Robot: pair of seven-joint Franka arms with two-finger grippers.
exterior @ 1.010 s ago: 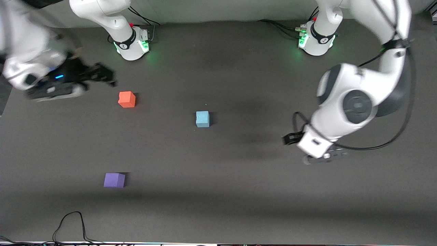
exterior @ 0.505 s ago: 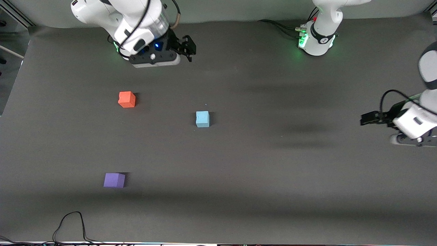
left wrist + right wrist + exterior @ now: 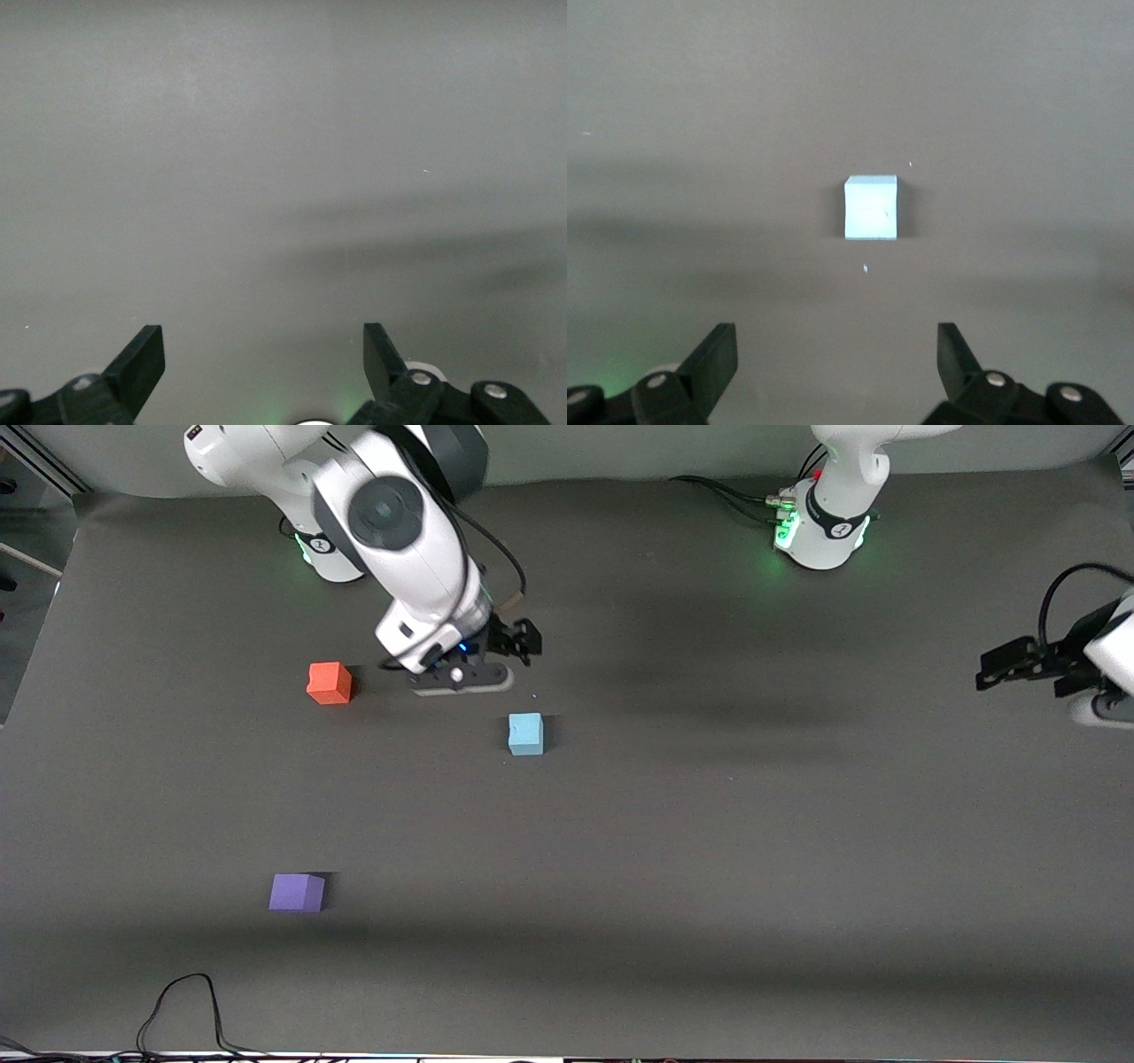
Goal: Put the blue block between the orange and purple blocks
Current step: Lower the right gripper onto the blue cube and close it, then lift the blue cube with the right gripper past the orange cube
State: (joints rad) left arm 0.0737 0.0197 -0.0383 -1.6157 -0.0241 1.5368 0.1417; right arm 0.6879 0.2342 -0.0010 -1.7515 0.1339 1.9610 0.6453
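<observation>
Swinging in from the surface's edge, my right gripper (image 3: 509,657), spread wide, hangs near the blue block (image 3: 525,733); centring over it first suits. Left gripper (image 3: 1019,666), spread, waits.

The right gripper (image 3: 523,642) has swung in above the blue block (image 3: 525,734).
</observation>
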